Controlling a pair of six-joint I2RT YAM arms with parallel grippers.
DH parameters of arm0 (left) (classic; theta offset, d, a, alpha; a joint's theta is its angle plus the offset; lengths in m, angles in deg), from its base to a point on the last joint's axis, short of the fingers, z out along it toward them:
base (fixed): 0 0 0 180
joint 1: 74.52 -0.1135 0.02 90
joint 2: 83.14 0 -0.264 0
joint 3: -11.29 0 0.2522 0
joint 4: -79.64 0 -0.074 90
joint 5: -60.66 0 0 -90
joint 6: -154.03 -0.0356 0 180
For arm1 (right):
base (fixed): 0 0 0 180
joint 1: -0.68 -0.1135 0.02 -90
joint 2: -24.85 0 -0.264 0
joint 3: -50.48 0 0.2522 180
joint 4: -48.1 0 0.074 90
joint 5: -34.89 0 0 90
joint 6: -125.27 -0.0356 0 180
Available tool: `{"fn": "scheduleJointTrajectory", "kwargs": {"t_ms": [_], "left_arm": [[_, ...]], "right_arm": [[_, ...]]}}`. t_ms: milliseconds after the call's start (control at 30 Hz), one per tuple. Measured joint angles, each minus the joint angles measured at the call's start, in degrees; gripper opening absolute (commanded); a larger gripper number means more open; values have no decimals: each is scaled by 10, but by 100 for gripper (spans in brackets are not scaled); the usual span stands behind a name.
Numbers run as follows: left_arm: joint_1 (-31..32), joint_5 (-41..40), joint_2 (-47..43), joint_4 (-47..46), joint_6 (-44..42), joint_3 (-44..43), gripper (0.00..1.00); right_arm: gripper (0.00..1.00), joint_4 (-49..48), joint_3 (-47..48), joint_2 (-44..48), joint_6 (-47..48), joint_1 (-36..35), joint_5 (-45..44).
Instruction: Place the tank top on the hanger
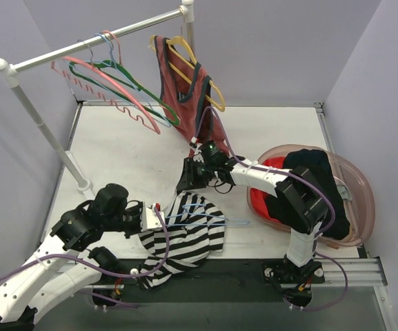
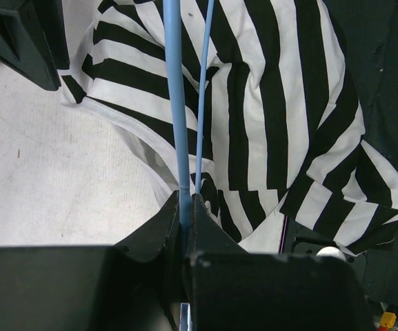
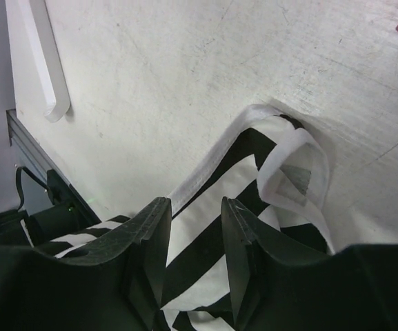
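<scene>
The striped tank top (image 1: 188, 243) lies crumpled on the table at the near edge, between the two arms. The light-blue hanger (image 1: 212, 215) lies across its upper part, with one end reaching right. My left gripper (image 1: 160, 218) is shut on the hanger's wire (image 2: 174, 103) at the top's left side, and the striped fabric (image 2: 267, 103) spreads out beyond it. My right gripper (image 1: 187, 185) is at the top's far edge. Its jaws (image 3: 195, 207) are open and are over the striped fabric at its white-trimmed edge. The white-edged strap loop (image 3: 296, 148) lies just past the fingertips.
A clothes rail (image 1: 95, 43) stands at the back left, its post foot (image 1: 83, 184) on the table. It carries pink (image 1: 109, 89), green (image 1: 140, 93) and yellow (image 1: 199, 69) hangers and a rust-red tank top (image 1: 185, 93). A pink basket (image 1: 361, 200) with a black garment (image 1: 316, 176) stands at the right.
</scene>
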Motion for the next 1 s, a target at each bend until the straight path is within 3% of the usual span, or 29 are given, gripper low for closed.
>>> {"fn": "scheduleJointTrajectory", "kwargs": {"t_ms": [267,600,833,900,1000], "left_arm": [[0,5,-3,0,0,0,0],[0,12,-4,0,0,0,0],[0,14,-5,0,0,0,0],[0,14,-5,0,0,-1,0],[0,14,-5,0,0,-1,0]], "right_arm": [[45,23,22,-10,-2,-11,-74],[45,35,23,-13,-9,-14,-124],[38,31,23,-39,-38,-15,-124],[33,30,23,-48,-46,-16,-124],[16,30,23,-58,-54,-17,-123]]}}
